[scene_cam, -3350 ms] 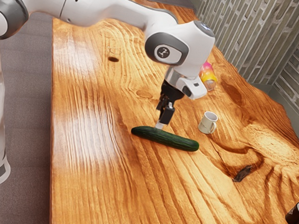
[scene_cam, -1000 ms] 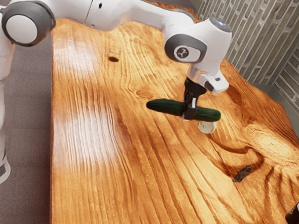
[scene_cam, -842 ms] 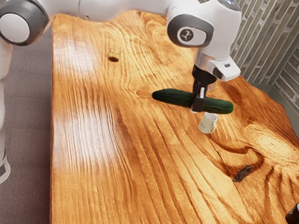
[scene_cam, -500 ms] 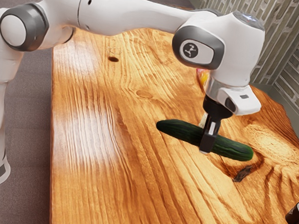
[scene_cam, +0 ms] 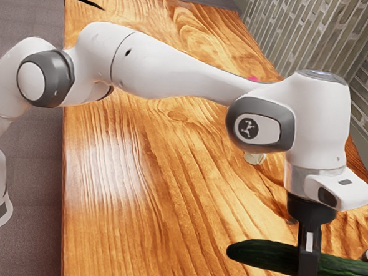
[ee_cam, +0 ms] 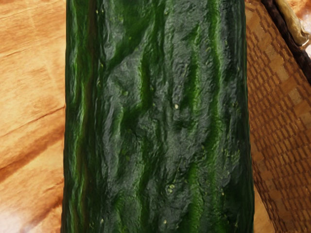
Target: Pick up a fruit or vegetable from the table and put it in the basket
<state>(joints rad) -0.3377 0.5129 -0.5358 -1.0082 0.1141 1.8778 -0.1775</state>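
The pincer (scene_cam: 308,274) is clasping the cucumber (scene_cam: 264,252), standing open by just its thickness. The cucumber is hanging above the tabletop (scene_cam: 167,206), a woven basket (ee_cam: 277,87) appearing beside it in the wrist view.

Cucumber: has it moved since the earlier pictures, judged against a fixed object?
Yes; the cucumber has moved away from the cream mug, toward the exterior view's lower right.

In the exterior view, your gripper (scene_cam: 308,269) held the cucumber (scene_cam: 261,253) crosswise, one end beyond the right edge; your arm (scene_cam: 176,69) partly hid a cream mug (scene_cam: 254,159) (on the wooden table (scene_cam: 112,234)).
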